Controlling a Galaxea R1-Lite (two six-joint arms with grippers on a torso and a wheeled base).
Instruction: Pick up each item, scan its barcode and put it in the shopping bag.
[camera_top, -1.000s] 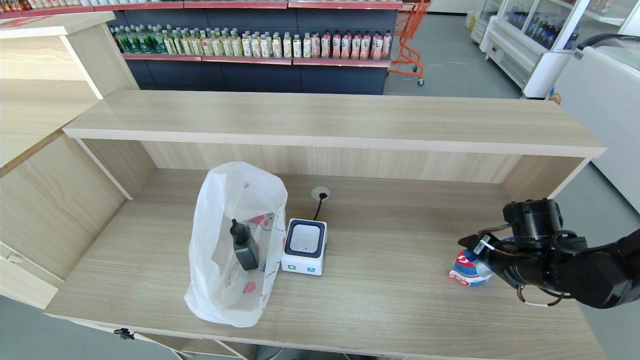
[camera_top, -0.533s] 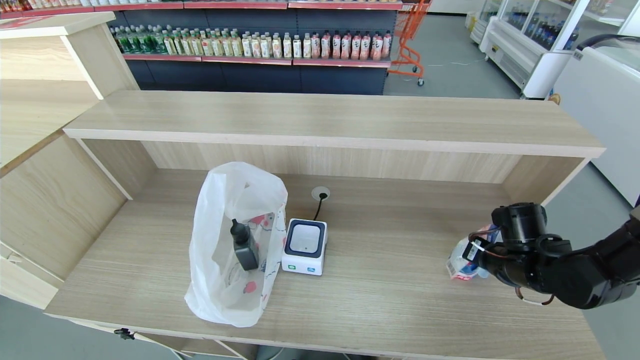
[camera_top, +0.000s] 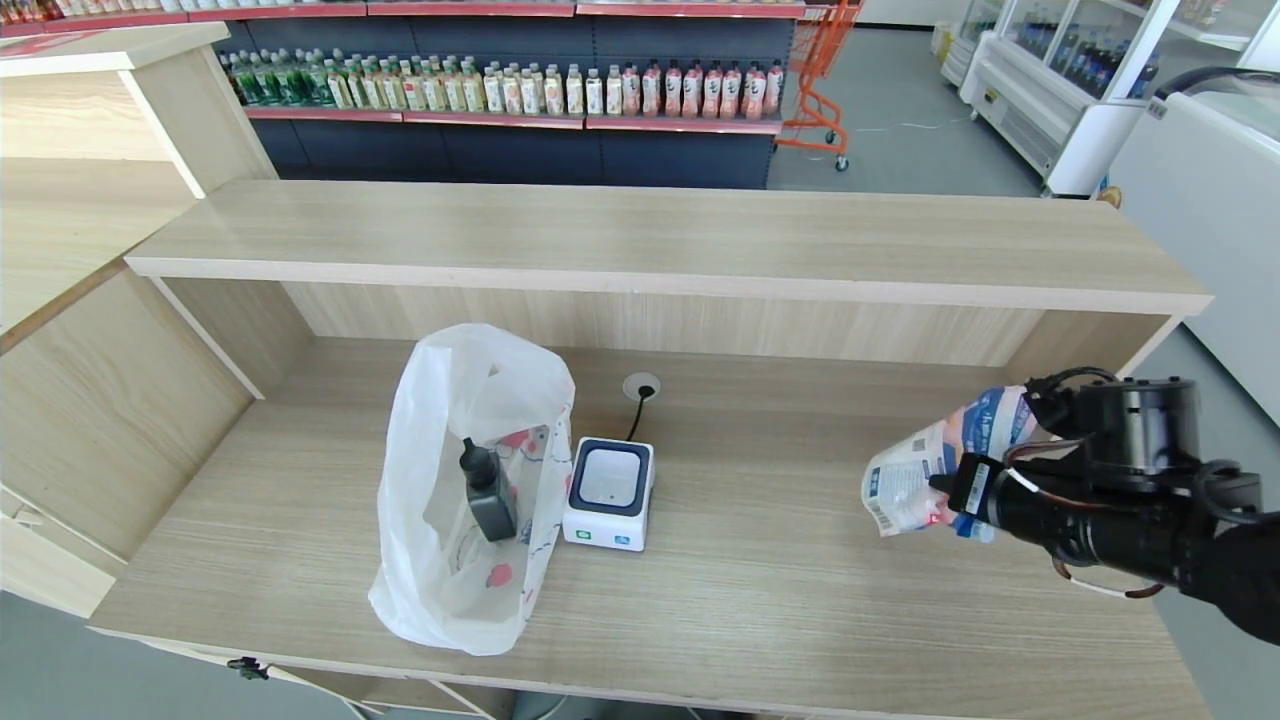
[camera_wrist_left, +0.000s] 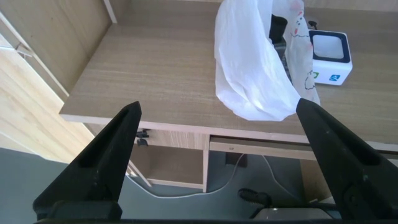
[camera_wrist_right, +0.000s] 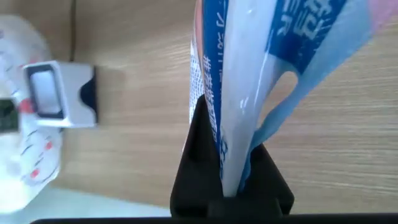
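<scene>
My right gripper (camera_top: 950, 488) is shut on a blue, white and pink snack packet (camera_top: 935, 462), held above the right part of the counter, right of the scanner. In the right wrist view the packet (camera_wrist_right: 249, 81) is pinched between the dark fingers (camera_wrist_right: 202, 155). The white barcode scanner (camera_top: 608, 492) sits mid-counter, also seen as the scanner (camera_wrist_right: 59, 94). A white plastic shopping bag (camera_top: 470, 490) stands left of the scanner with a dark bottle (camera_top: 488, 492) inside. My left gripper (camera_wrist_left: 217, 162) is open, hanging off the counter's front edge near the bag (camera_wrist_left: 258, 59).
The wooden counter (camera_top: 760, 570) has a raised back ledge (camera_top: 660, 240) and side walls. A cable port (camera_top: 641, 386) lies behind the scanner. Shelves of bottled drinks (camera_top: 500, 90) and an orange cart (camera_top: 820, 70) stand beyond, with freezers at the right.
My right gripper has lifted the packet off the counter, turned it, and carried it slightly up and left. The bag, bottle and scanner have stayed put.
</scene>
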